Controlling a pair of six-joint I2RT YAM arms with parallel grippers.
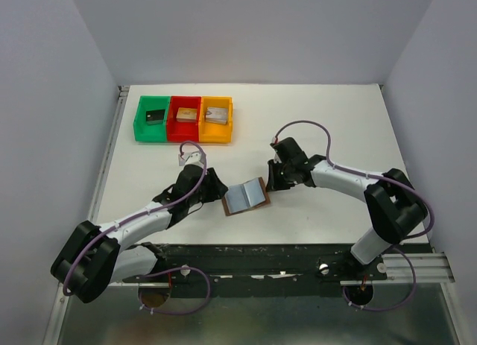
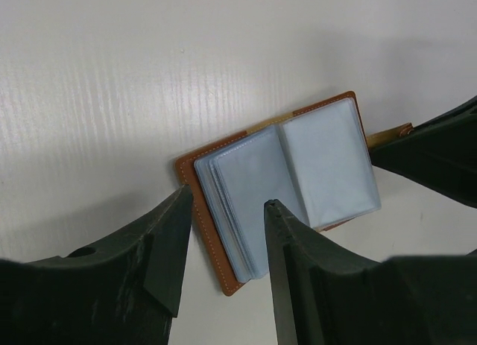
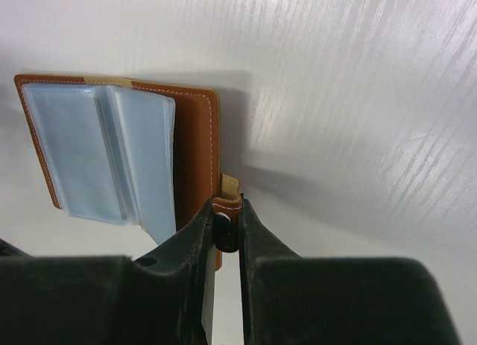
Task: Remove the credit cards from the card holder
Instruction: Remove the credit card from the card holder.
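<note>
Card holder [image 1: 246, 197] lying open on your desk [image 1: 335, 121] between both arms, your right hand [image 3: 226, 224] pinching its snap tab [image 3: 228, 205], your left hand [image 2: 227, 201] spread, fingers straddling the holder's edge.

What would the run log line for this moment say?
card holder: open flat on table | right claw: shut on snap tab | left claw: open, astride holder's edge | cards out: none seen

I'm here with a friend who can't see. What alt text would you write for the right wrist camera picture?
The right gripper is pinched shut on the small snap tab of a brown leather wallet. The wallet lies open on a white table, showing pale blue plastic sleeves.
</note>
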